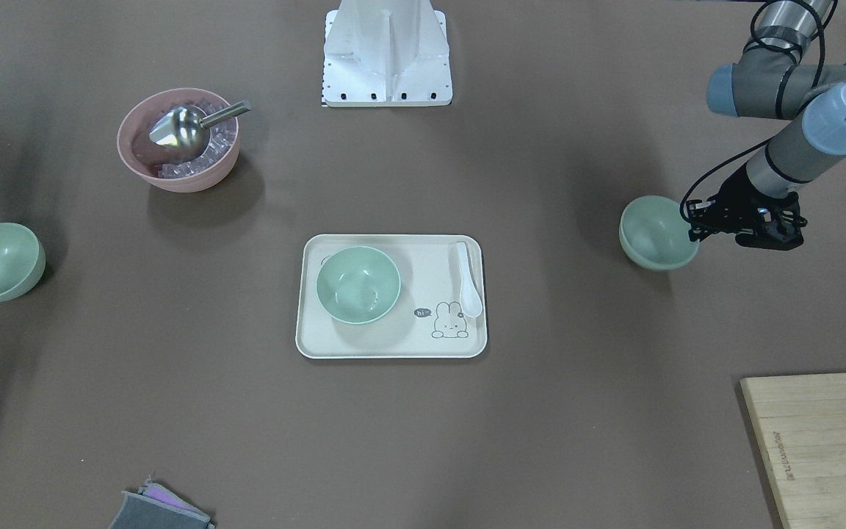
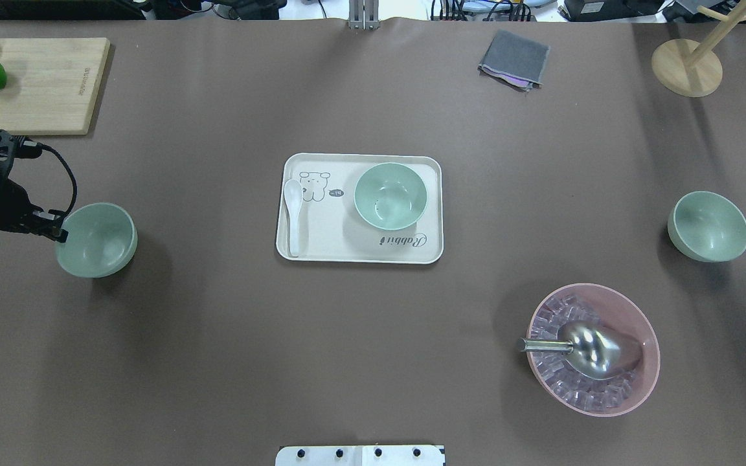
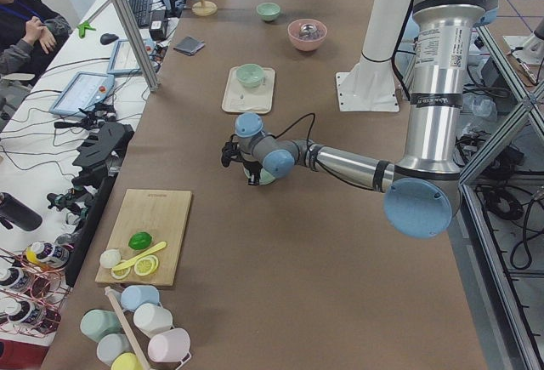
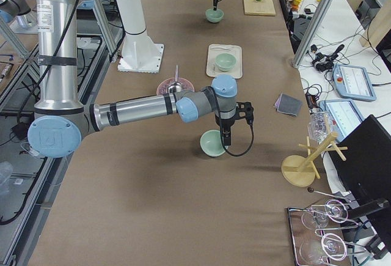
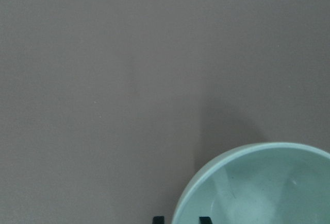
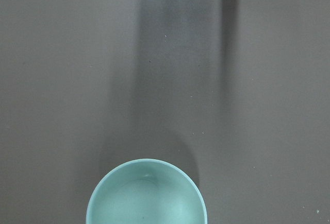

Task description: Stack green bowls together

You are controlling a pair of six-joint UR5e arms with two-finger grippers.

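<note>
The left tool [image 5: 181, 220], closing, is being held astride the rim of a green bowl [image 5: 258, 188] for a pinch lift; the right tool [image 4: 226, 137] state cannot be told.

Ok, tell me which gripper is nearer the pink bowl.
Right. The right gripper is at the right-side green bowl, next to the pink bowl; the left gripper is at the left-side green bowl, beyond the tray.

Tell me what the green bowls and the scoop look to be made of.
Green bowls: likely plastic or a fibre composite, matte finish; even, dull surface with only soft highlights. Scoop: polished metal; it shows bright, mirror-like reflections.
</note>
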